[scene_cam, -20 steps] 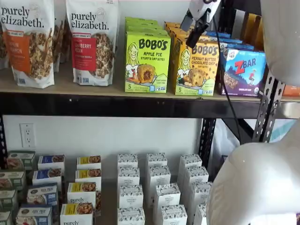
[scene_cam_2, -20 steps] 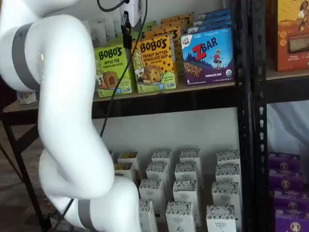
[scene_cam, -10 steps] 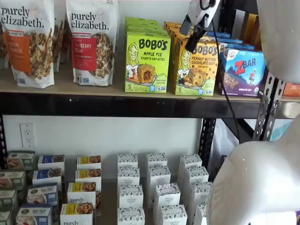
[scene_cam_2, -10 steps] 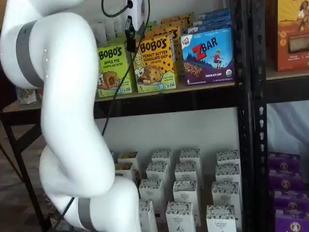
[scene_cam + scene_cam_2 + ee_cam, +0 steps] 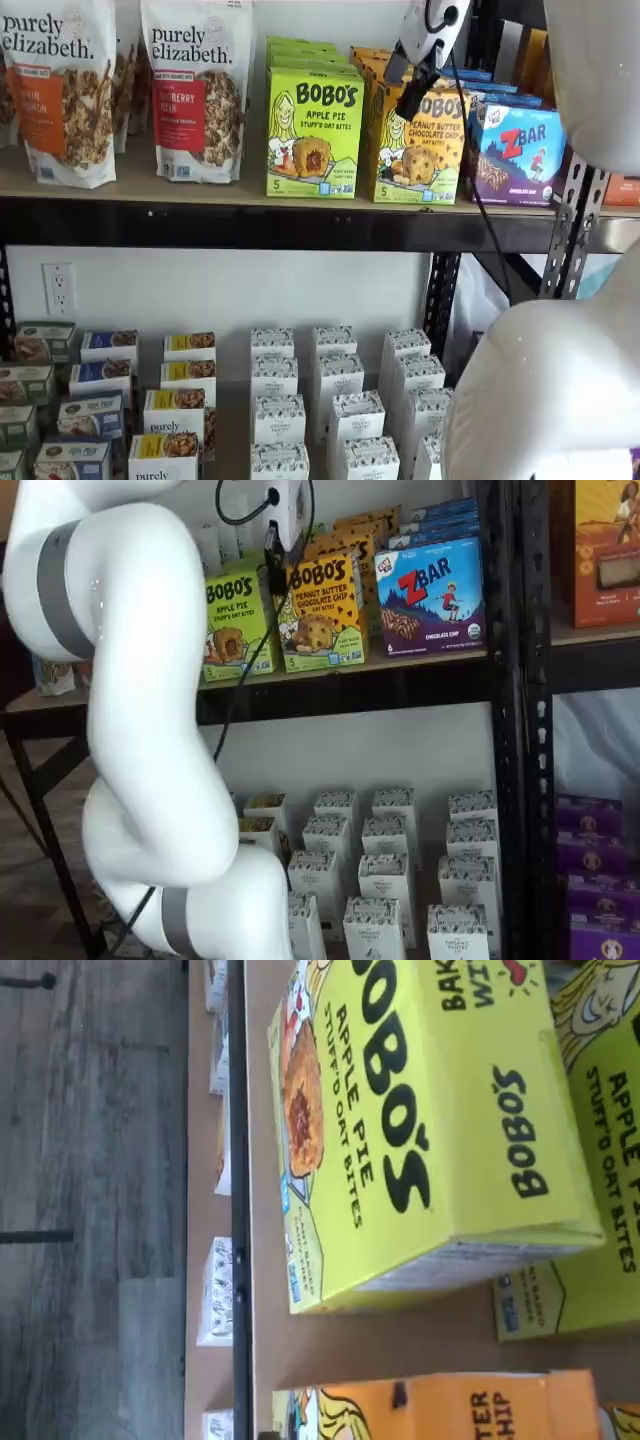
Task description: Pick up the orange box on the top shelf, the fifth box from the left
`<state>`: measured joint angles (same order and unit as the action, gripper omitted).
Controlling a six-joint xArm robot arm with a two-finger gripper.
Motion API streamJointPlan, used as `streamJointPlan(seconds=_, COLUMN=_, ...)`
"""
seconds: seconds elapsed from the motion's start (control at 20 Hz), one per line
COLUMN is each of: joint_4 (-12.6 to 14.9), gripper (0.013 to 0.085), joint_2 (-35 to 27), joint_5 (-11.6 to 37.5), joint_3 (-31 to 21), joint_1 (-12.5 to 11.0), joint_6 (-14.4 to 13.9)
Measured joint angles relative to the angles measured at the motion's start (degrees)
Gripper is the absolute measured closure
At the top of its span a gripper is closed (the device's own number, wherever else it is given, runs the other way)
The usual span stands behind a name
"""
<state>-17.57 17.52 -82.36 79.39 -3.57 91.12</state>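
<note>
The orange box (image 5: pixel 420 140) stands upright on the top shelf (image 5: pixel 250 225), its printed face turned out toward the room and its long axis running straight up from the board. It is taller than it is wide, with the lettering level and readable in both shelf views. Its bottom edge sits on the tan wood close behind the black front rail. More orange boxes of the same kind stand in a row behind it, running back toward the wall.

Just beside it on one side stands the lime-green Apple Pie box (image 5: pixel 314 132), also upright and facing out, with a narrow gap between the two. On the other side is the blue-purple Zbar box (image 5: pixel 520 152), set close against it and wider than it is tall. Further along the board are two granola bags (image 5: pixel 195 88).

The gripper (image 5: pixel 414 88) hangs in front of the upper part of the orange box, its white body above and its black fingers pointing down and slightly slanted, a cable trailing beside them. I see the fingers only as one dark shape from the side, so I cannot tell whether they are apart or together.

In the wrist view the green box fills most of the picture, and a strip of the orange box (image 5: pixel 440 1405) shows beside it on the tan board
</note>
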Motion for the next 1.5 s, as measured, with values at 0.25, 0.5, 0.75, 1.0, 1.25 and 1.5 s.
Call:
streamJointPlan(seconds=0.25, joint_4=1.33, gripper=0.013, joint_2=-0.43, joint_5=-0.59, joint_3=0.16, joint_1=0.49, joint_6=-0.23)
streamJointPlan(seconds=0.5, joint_4=3.51, gripper=0.013, joint_2=-0.97, joint_5=-1.56, joint_3=0.67, joint_1=1.41, joint_6=-0.87)
streamJointPlan(seconds=0.75, joint_4=5.25, gripper=0.013, joint_2=-1.15, joint_5=-1.72, joint_3=0.68, joint_1=2.27, joint_6=-1.48)
streamJointPlan(seconds=1.0, joint_4=6.9, gripper=0.013, joint_2=-1.73, joint_5=-2.89, joint_3=1.31, joint_1=2.91, joint_6=-1.95)
streamJointPlan(seconds=1.25, joint_4=7.35, gripper=0.013, joint_2=-2.27, joint_5=-4.12, joint_3=2.16, joint_1=3.01, joint_6=-2.07)
streamJointPlan(seconds=1.5, joint_4=7.71, gripper=0.013, joint_2=-2.49, joint_5=-4.44, joint_3=2.51, joint_1=3.15, joint_6=-2.19)
